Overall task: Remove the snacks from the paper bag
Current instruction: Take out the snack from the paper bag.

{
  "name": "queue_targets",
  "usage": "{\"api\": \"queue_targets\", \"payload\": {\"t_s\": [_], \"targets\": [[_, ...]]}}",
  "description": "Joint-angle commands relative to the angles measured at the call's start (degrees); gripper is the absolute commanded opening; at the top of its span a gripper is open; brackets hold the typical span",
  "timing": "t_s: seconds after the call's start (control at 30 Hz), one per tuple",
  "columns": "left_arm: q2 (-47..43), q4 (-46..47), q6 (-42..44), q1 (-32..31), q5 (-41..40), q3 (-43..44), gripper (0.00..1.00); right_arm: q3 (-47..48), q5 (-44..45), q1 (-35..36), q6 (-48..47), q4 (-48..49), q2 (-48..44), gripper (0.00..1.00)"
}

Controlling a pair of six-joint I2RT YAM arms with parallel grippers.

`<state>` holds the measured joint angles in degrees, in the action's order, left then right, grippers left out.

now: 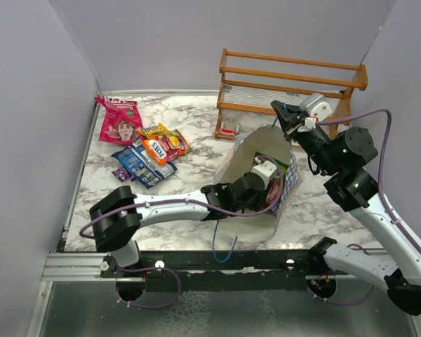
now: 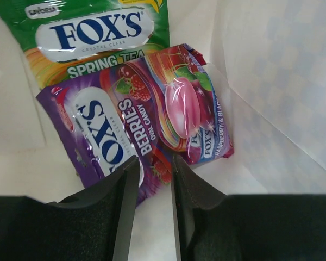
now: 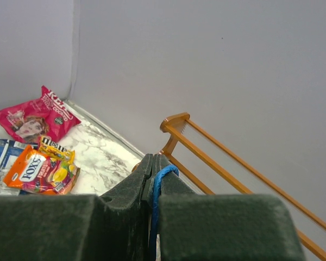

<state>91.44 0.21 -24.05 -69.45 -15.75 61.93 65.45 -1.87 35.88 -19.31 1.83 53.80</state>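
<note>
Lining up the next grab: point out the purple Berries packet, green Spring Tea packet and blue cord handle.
purple Fox's Berries packet (image 2: 102, 136): left wrist view, white logo oval.
green Fox's Spring Tea packet (image 2: 95, 33): left wrist view, white logo panel.
blue cord handle (image 3: 163, 175): right wrist view, top bend.

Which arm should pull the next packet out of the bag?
Left. The left gripper is inside the paper bag, straddling the edge of the purple packet. The right gripper is shut on the bag's blue handle, holding it up.

One paper bag (image 1: 247, 151), two packets (image 2: 92, 38) (image 2: 130, 119) inside, one wooden rack (image 1: 266, 98)
</note>
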Motion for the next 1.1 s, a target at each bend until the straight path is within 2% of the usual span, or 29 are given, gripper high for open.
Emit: {"api": "queue_targets", "payload": {"t_s": [0.0,0.27,0.43,0.5,0.53,0.73,0.93,1.07], "targets": [[3.6,-0.6,0.5,-0.1,-2.7,5.4,0.35,2.6,-1.7,-0.2,0.4,2.8,-1.0,0.02],[10.3,-8.3,-0.3,-0.1,-6.9,10.4,0.67,2.1,-2.1,-0.2,0.2,2.8,-1.0,0.02],[11.1,-9.2,-0.8,1.0,-7.8,10.9,0.78,2.6,-3.0,-0.2,-0.2,1.8,-0.9,0.02],[11.7,-9.8,-0.9,2.5,-5.6,11.3,0.96,2.7,-4.2,-0.2,-0.3,1.5,-0.9,0.02],[12.1,-10.3,-0.8,3.0,-5.1,11.7,0.99,2.8,-4.8,-0.2,-0.3,1.4,-0.9,0.02],[12.2,-10.0,1.7,4.4,-4.9,12.1,0.99,3.0,-7.3,-0.2,-0.7,0.7,-0.8,0.02],[16.8,-12.5,5.4,8.2,4.7,15.3,0.95,3.3,-8.0,-0.2,-1.1,0.3,-1.1,0.02],[17.4,-10.7,2.9,8.2,8.2,14.5,0.94,2.9,-8.0,-0.2,-1.2,0.2,-1.5,0.02]]}}
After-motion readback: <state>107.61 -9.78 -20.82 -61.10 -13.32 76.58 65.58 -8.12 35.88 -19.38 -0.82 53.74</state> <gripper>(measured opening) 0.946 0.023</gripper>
